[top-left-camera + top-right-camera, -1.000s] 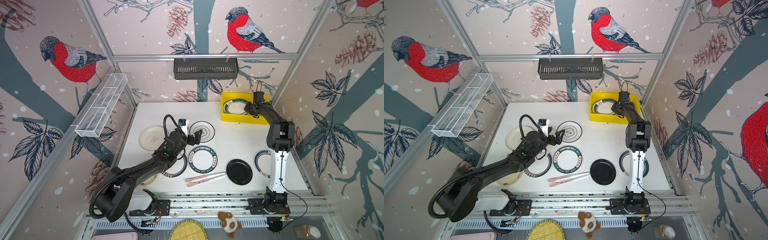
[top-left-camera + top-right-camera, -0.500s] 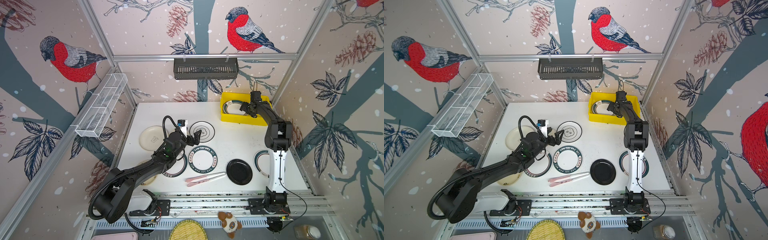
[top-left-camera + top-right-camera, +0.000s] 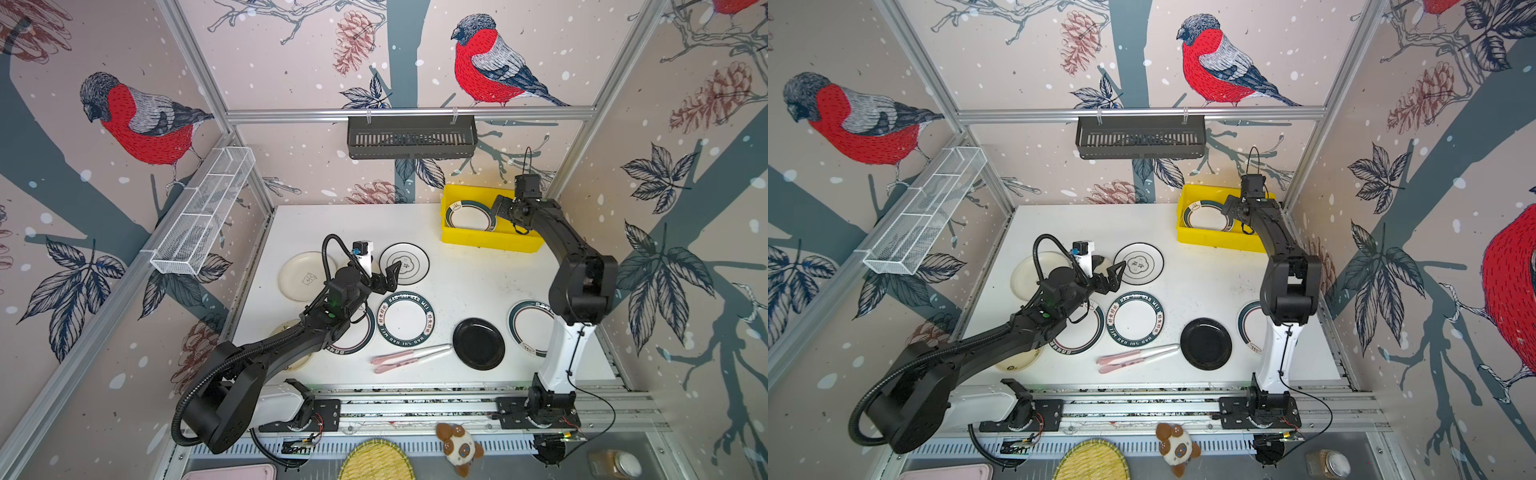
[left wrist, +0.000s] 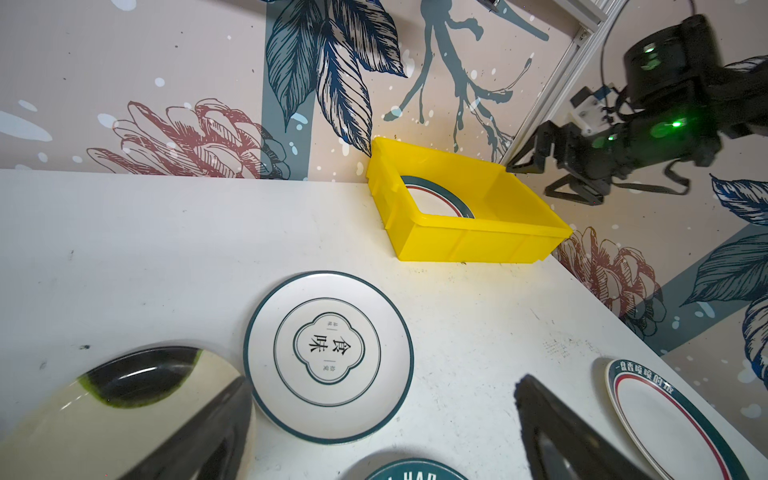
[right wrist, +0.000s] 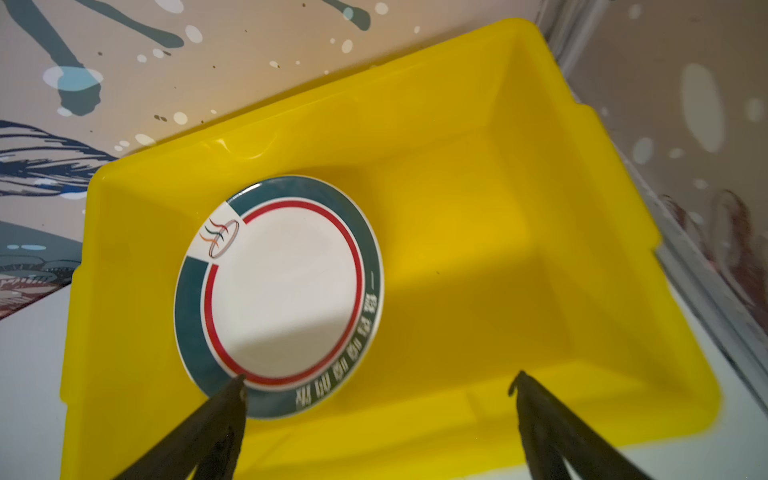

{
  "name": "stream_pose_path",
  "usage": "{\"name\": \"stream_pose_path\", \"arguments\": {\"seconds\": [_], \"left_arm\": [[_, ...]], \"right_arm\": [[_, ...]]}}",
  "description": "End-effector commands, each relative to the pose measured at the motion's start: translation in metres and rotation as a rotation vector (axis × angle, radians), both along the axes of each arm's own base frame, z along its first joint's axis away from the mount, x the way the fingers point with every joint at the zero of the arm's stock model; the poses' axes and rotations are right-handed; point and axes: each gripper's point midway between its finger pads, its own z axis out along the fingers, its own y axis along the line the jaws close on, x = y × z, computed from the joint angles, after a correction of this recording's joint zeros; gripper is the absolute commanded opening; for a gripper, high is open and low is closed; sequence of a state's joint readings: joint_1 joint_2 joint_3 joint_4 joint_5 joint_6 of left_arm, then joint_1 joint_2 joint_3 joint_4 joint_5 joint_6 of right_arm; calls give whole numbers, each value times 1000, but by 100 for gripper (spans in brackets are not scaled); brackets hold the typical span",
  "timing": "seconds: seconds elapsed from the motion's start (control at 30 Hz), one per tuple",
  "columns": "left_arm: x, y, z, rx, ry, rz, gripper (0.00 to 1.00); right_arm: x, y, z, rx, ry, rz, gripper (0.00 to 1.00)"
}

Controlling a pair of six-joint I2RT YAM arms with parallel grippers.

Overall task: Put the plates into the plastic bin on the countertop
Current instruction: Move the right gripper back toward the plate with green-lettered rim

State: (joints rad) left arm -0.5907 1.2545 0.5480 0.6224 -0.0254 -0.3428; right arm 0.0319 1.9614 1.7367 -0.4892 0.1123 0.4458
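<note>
Status: right claw (image 5: pixel 379 380) spread wide, empty, hanging over the plastic bin (image 3: pixel 490 242), which sits at 1 o'clock on the tabletop (image 3: pixel 457 274). One teal-rimmed plate (image 5: pixel 282 286) lies flat in the bin's 9 o'clock half (a fingertip overlaps its rim in the wrist view, contact unclear). Likewise left claw (image 3: pixel 390 277): wide open, empty, mid-tabletop, at the 8 o'clock edge of the quatrefoil plate (image 3: pixel 405 264). Loose on the tabletop: lettered plate (image 3: pixel 406 318) near centre, black plate (image 3: pixel 478 344) at 5 o'clock, cream plate (image 3: pixel 305 276) at 9 o'clock.

A plush toy (image 3: pixel 459 446) sits just beside a woven yellow mat (image 3: pixel 376 462).
</note>
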Motion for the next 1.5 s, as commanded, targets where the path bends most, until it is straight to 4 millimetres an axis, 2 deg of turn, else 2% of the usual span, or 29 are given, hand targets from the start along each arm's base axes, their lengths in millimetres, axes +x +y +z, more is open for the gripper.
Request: {"name": "stream_pose_path", "arguments": {"seconds": [0.0,0.13,0.2,0.3,0.4,0.47,0.67,0.77,1.0,1.1,1.27,1.47], "left_arm": [[-5,2,5,-17,-23,-5,98],[-13,9,2,-11,-21,2,98],[-17,11,0,-12,-25,-3,98],[-22,10,-6,-11,-18,-21,98],[-23,7,-12,-5,4,-44,98],[-24,6,-13,-5,12,-47,98],[-27,7,-12,-20,10,-51,98],[-27,7,-13,-25,13,-50,98],[-28,8,-18,-19,26,-45,98],[-27,8,-19,-17,28,-47,98],[-27,8,-16,-21,22,-46,98],[-27,7,-19,-19,29,-48,98]], "right_arm": [[-42,-6,19,-26,-42,-37,100],[-110,-6,7,9,-1,-56,100],[-143,0,-9,45,42,-43,100],[-179,6,-30,102,93,-42,100],[-203,10,-47,143,103,-47,100],[-212,13,-54,175,89,-42,100],[-234,26,-102,289,194,-17,100],[-238,33,-114,319,203,-3,100],[-237,40,-121,350,198,4,100],[-240,38,-133,338,238,-8,100],[-245,29,-138,276,249,-45,100],[-247,34,-145,302,251,-39,100]]}}
